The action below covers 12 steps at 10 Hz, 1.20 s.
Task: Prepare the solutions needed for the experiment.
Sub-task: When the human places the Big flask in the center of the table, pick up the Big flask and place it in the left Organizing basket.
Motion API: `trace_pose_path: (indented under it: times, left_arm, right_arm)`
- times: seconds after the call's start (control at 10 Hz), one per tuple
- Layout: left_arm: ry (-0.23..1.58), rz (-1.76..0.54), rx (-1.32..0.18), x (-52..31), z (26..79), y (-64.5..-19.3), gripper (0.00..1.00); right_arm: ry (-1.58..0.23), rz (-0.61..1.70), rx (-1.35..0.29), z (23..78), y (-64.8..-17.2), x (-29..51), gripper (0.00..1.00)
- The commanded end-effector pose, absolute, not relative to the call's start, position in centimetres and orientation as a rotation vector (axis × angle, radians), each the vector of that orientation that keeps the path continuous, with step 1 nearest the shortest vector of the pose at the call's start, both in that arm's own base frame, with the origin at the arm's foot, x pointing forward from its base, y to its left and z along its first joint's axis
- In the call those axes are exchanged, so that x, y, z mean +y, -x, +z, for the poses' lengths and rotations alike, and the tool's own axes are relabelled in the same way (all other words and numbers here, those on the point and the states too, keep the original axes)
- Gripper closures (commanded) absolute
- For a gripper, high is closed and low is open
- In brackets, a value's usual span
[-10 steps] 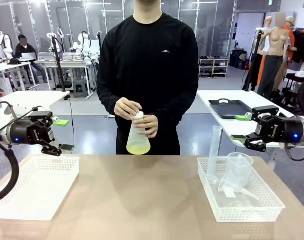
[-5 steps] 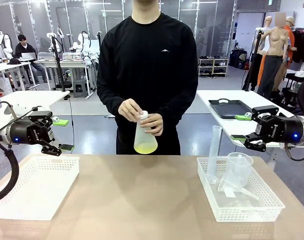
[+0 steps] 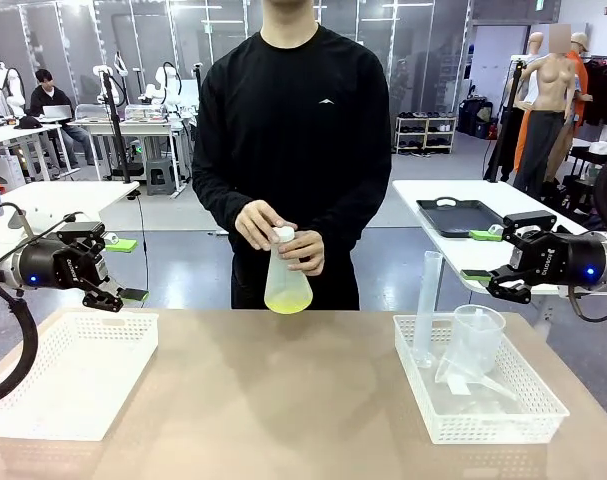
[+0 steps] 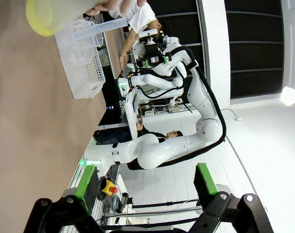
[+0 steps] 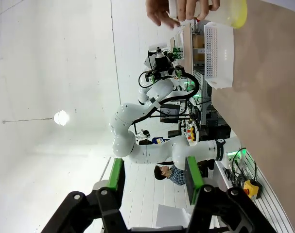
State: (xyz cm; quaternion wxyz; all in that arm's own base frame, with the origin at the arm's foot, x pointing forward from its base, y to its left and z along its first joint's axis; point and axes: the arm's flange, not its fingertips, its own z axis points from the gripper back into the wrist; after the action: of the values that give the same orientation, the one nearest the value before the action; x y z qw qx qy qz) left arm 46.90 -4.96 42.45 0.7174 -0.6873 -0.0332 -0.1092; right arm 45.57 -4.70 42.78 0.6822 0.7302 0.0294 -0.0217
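A person at the far side of the table holds a translucent conical flask (image 3: 288, 282) just above the table, one hand on its white cap (image 3: 283, 233). The solutions show as a little pale yellow-green liquid (image 3: 288, 299) in its bottom. The flask (image 4: 55, 14) also appears at the top of the left wrist view, and the flask (image 5: 227, 12) with the person's hand (image 5: 162, 12) in the right wrist view. My left gripper (image 3: 128, 270) hovers open over the left basket's far edge. My right gripper (image 3: 480, 255) hangs open beyond the right basket. Both are far from the flask.
A white mesh basket (image 3: 43, 420) lies at the left of the table. Another basket (image 3: 503, 425) at the right holds a tall measuring cylinder (image 3: 426, 305), a clear beaker (image 3: 477, 335) and a funnel (image 3: 463, 375). The brown tabletop (image 3: 283, 400) lies between them.
The person has shifted the flask slightly to the right and a little lower, keeping a hand at its cap. Both arms have stayed still.
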Motion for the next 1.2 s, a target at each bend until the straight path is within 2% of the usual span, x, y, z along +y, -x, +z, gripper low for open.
trace_pose_path:
  times: [0.0,1.1]
  left_arm:
    - [1.531,-0.247,-0.072,-4.96,42.71,-46.86,0.00]
    - [1.531,-0.247,-0.072,-4.96,42.71,-46.86,0.00]
  right_arm:
    - [-1.660,-0.039,0.055,42.84,-45.60,-4.71,0.37]
    - [-1.660,-0.039,0.055,42.84,-45.60,-4.71,0.37]
